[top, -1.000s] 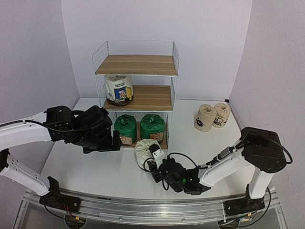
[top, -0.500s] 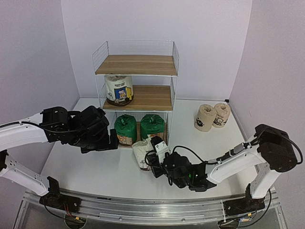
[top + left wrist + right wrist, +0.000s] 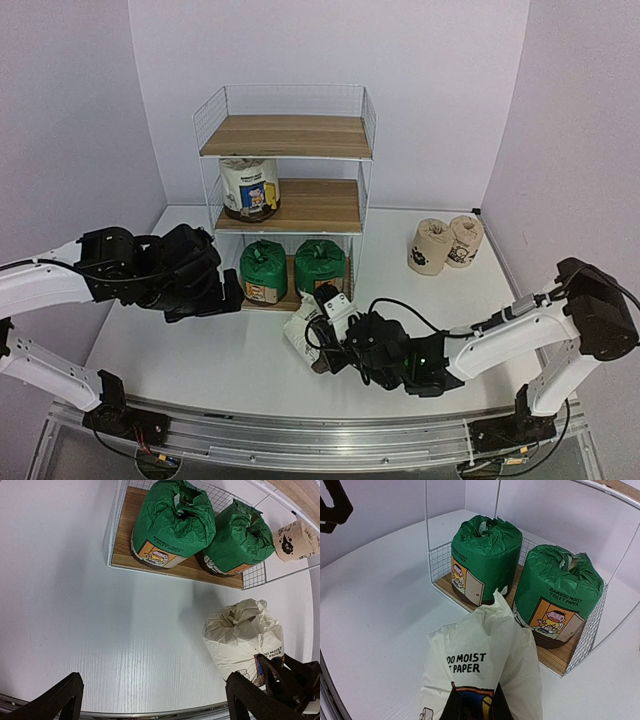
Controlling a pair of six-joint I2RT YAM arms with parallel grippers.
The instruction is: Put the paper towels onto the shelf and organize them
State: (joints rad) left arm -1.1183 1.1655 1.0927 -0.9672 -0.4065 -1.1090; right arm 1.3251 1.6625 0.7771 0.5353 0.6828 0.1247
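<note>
At the left, the left end effector (image 3: 154, 680) is seen released, its jaws spread wide and nothing grasped, poised over the desk (image 3: 65, 605) near the front left corner of the shelf (image 3: 285, 135). On the shelf, the top tier is left bare. The middle tier is occupied at its left by the shelved white roll (image 3: 249, 187), and the space beside it is unfilled. The bottom tier is filled by the left green roll (image 3: 263, 268) and the right green roll (image 3: 319, 265), set side by side. Just in front of the bottom tier, the loose white roll (image 3: 480, 660) is held up off the desk, leaning and close to the green pair. It is pinched low on its wrapper by the right end effector (image 3: 472, 707), whose jaws are clenched on the package. Farther right, well apart from the shelf, the two tan rolls (image 3: 447, 243) are left lying together on the desk. The step in hand is judged to be the pickup of the loose white roll, with the grasp just made. For the next move, a further lift is called for, then a carry up to the free right half of the middle tier. Care is needed so that the wire frame is not struck and the thin wrapper grip is not lost.
</note>
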